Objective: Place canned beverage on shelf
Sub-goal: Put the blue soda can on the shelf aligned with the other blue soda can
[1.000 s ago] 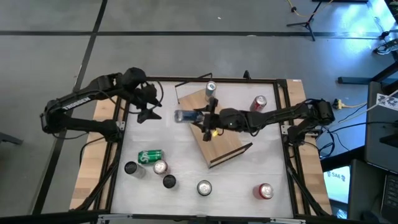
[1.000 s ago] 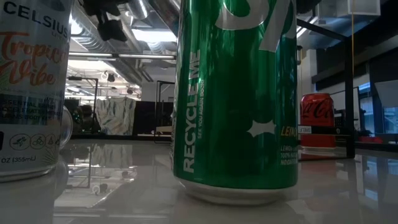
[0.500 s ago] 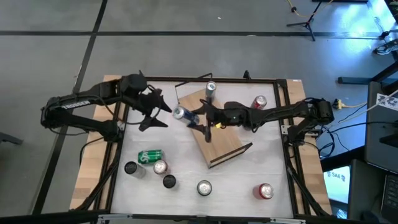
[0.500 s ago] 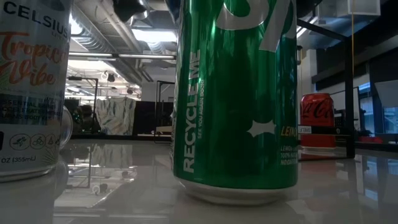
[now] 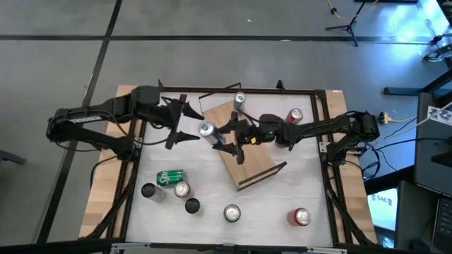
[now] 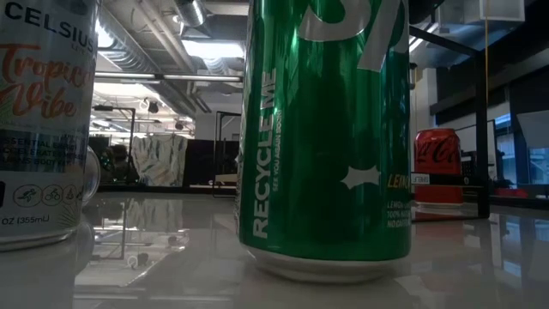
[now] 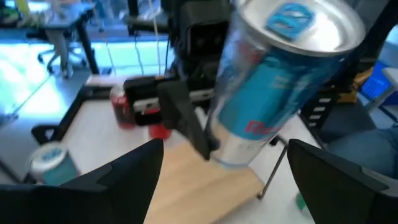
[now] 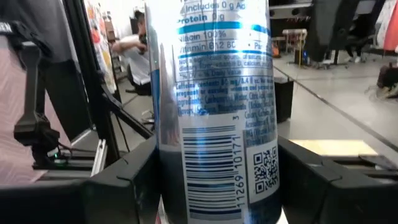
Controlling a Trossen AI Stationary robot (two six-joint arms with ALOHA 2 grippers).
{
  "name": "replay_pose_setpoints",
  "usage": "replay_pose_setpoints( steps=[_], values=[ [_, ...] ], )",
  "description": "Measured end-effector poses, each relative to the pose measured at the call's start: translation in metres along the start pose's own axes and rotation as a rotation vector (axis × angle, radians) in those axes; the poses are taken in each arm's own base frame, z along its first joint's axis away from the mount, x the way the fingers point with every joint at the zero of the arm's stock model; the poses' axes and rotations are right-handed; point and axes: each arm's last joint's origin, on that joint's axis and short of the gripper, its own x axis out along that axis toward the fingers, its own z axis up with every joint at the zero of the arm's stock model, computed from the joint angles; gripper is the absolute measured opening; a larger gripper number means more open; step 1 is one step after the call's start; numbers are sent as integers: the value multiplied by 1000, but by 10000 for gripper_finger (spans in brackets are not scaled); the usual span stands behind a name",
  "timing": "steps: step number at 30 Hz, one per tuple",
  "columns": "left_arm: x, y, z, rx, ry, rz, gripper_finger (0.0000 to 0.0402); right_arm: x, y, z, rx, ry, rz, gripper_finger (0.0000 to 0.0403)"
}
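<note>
The high view looks straight down on the whole white table (image 5: pixel 212 187). The low view sits at tabletop level, nearly against an upright green aluminium can (image 6: pixel 326 137). Each wrist view faces forward between its own dark fingers, close on the same slim blue-and-silver can (image 7: pixel 273 81), seen from opposite sides.

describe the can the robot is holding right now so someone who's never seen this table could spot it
Find the slanted light-wood shelf in the middle of the table. Over its far-left corner the right gripper is shut on a slim blue-and-silver can. It is the only can off the table, tilted, with the open left gripper beside it.
</note>
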Motion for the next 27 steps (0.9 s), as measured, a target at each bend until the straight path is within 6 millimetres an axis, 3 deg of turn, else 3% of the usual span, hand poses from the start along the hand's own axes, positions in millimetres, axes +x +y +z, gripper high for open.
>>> replay_pose_setpoints(
  steps=[10, 19, 27],
  values=[
    [7, -9, 13, 46, -131, -38, 333, 0, 2, 7, 8, -64, 33, 240],
    [8, -7, 12, 30, -122, 52, 333, 0, 1, 6, 10, -52, 35, 240],
    [15, -6, 10, 28, -103, 26, 333, 0, 1, 6, 9, -50, 36, 240]
  ],
)
